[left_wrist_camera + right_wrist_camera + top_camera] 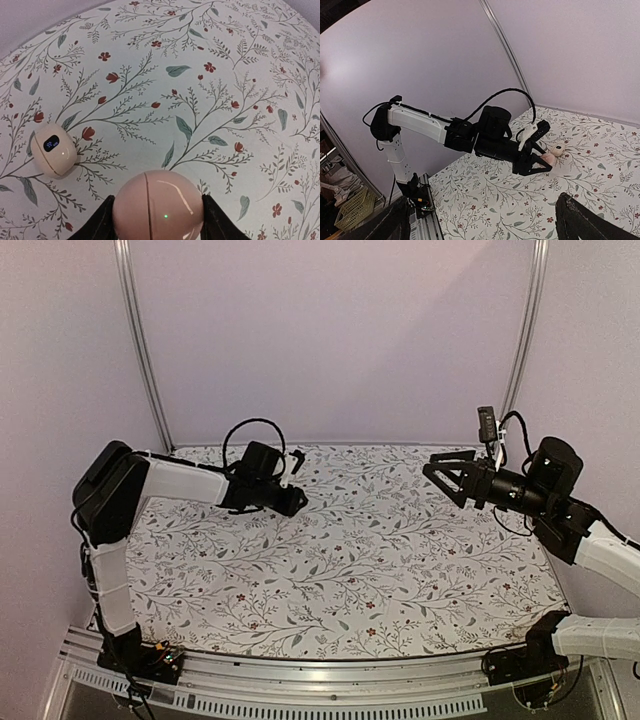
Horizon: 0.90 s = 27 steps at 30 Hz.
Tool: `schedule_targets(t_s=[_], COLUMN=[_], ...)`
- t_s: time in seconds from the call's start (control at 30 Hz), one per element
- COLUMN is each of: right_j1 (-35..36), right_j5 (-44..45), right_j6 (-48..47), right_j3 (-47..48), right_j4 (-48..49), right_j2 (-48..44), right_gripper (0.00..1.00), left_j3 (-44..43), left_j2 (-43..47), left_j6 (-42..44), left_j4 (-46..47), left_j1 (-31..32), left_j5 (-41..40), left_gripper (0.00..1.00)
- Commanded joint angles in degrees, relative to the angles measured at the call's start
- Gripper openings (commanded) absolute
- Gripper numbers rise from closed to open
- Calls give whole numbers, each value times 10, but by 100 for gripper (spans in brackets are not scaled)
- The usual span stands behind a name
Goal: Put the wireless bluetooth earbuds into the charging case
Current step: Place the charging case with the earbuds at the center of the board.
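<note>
Floral cloth [380,580] over the whole bench [330,670]: pale, with grey-green sprigs and small red blossoms, plain lilac walls [330,340] behind. Reaches in low from the left with the left arm [180,480], white links and black wrist, over the far part of the cloth. Hangs off to the right with the right arm [600,545], up off the cloth and well apart from the other, wrist turned toward the middle. Spreads the right fingers [445,472] wide, with only air between the tips. Pinches the wireless bluetooth earbuds [157,207] between the left fingers [292,502], set partway closed: smooth pale pink rounded lump, black tips touching it on both sides, thin seam and tiny green light on its face. Leaves the charging case [52,152] lying on the cloth, near that grip but apart from the fingers, to the left in the left wrist view: cream-pink pebble, closed along a fine seam, small dark lit window on top.
</note>
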State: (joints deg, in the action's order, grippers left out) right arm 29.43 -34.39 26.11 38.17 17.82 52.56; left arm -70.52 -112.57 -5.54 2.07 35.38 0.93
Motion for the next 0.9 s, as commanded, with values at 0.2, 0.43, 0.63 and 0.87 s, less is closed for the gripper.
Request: schedule_targets(t_s=[0.2, 0.43, 0.63, 0.87], right_j1=[-4, -5, -5, -15], right_j5=[6, 13, 32, 38], right_j6=[-11, -16, -20, -24], right_j3=[-8, -15, -25, -24], right_j4=[-6, -5, -7, -28], right_j2=[-2, 4, -3, -1], right_gripper=[99, 99, 99, 99], left_j3=[-52, -66, -81, -70], left_j2=[-78, -101, -106, -53], left_j6=[-61, -66, -70, -76], left_j4=[-59, -78, -99, -121], left_j1=[-29, -35, -34, -33], left_j5=[16, 11, 5, 2], left_gripper=[40, 41, 60, 100])
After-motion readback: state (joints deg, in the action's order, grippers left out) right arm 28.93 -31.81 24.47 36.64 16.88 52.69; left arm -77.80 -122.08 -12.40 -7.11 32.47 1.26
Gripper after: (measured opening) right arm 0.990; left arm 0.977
